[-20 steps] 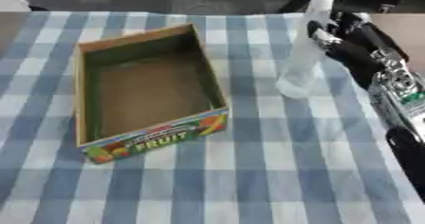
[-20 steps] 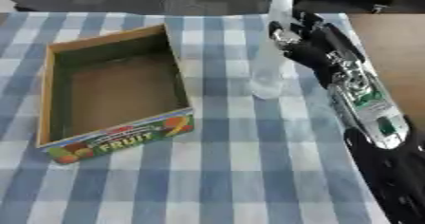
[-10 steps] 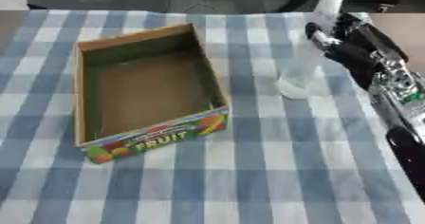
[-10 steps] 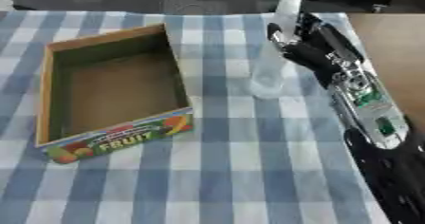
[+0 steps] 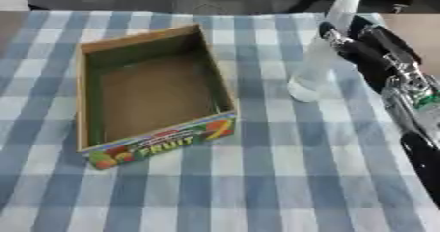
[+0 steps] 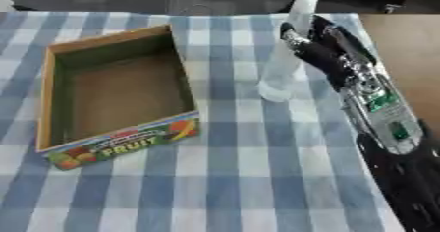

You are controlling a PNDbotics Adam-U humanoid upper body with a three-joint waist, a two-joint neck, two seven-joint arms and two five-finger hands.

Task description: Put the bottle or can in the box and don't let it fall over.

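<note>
A clear bottle [image 6: 284, 54] stands upright on the blue-and-white checked tablecloth [image 6: 240, 177], just to the right of the open cardboard box [image 6: 112, 96] and apart from it — a strip of cloth shows between the box's right wall and the bottle's base. The bottle is tall and slim, pale and see-through, with its neck reaching up past the table's far edge.

The robot's right hand [image 6: 314, 46] comes in from the right, on the side of the bottle away from the box. Its black fingers [image 5: 343, 46] curl in against the bottle's upper body, about level with the box's far wall, with the palm behind them on the right. The fingers sit close together rather than spread. They look wrapped round the right side of the bottle, though how far they reach round its far face cannot be made out. The bottle's lower half and base, nearest the box, are free of the fingers.

The forearm [image 6: 378, 113], black with silver parts and a small green patch, runs from the hand toward the lower right, well clear of the box.

The box is empty of the bottle — its brown floor is bare, and its near wall carries the word FRUIT with coloured fruit pictures.
</note>
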